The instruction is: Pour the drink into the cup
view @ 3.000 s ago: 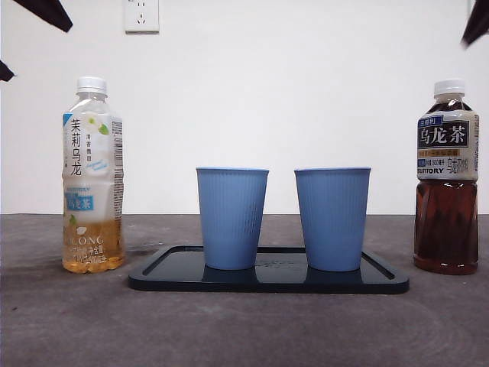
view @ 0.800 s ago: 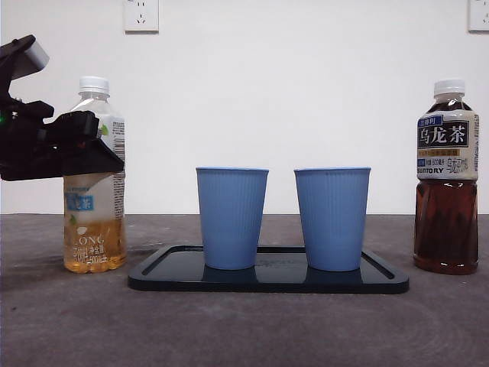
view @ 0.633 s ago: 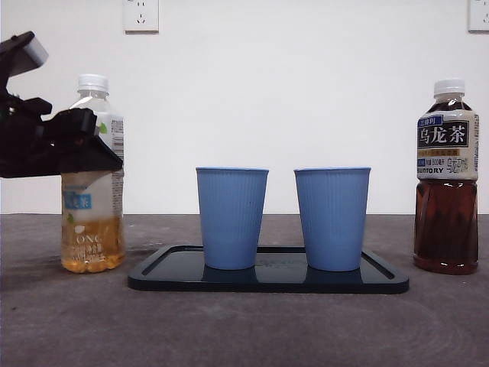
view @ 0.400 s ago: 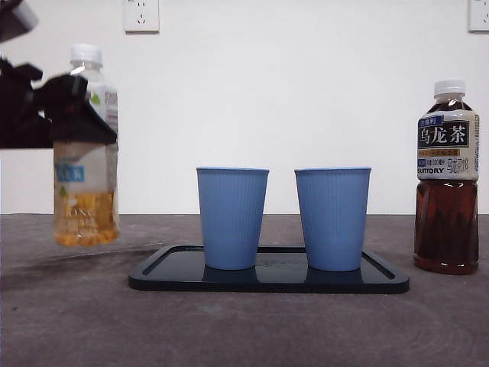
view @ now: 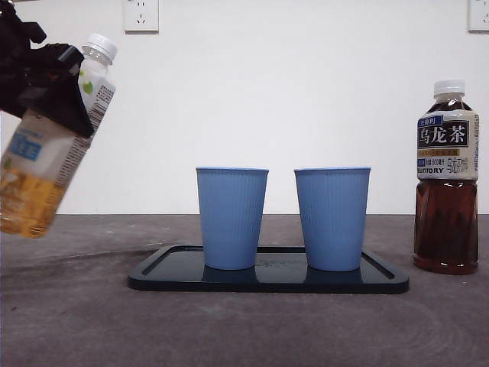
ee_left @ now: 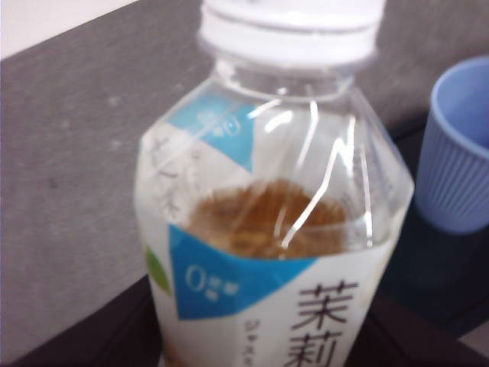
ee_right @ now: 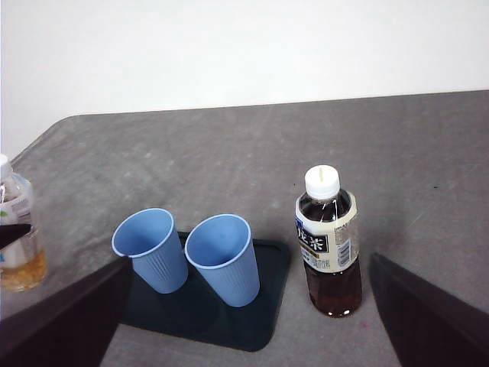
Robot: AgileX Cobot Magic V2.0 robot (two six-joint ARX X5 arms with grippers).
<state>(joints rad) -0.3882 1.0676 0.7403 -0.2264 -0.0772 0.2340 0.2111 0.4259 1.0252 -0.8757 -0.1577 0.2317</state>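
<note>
A: White wall with a power socket [view: 141, 14], and a grey tabletop [view: 244, 329] below it. Where is the drink?

B: The jasmine tea bottle [view: 47, 145] is in the air, clamped in the left end effector [view: 47, 90], whose dark jaws are closed around its upper label. It tilts, white cap pointing up toward the cups, amber tea pooled at the low end. The cap is still on.

A: And compared with half a second ago?

B: Then it hung nearly upright, just off the tabletop; now it is higher and clearly leaning. Three seconds back it stood on the tabletop with no end effector on it.

A: What lies beyond that end effector?

B: The black tray [view: 269, 282], below and to the side, carrying the near blue cup [view: 231, 218] and the far blue cup [view: 332, 219], both upright. Past them, well apart, stands the dark oolong bottle [view: 447, 177], capped. The right end effector [ee_right: 244, 321] waits above with its jaws spread wide, holding nothing.
</note>
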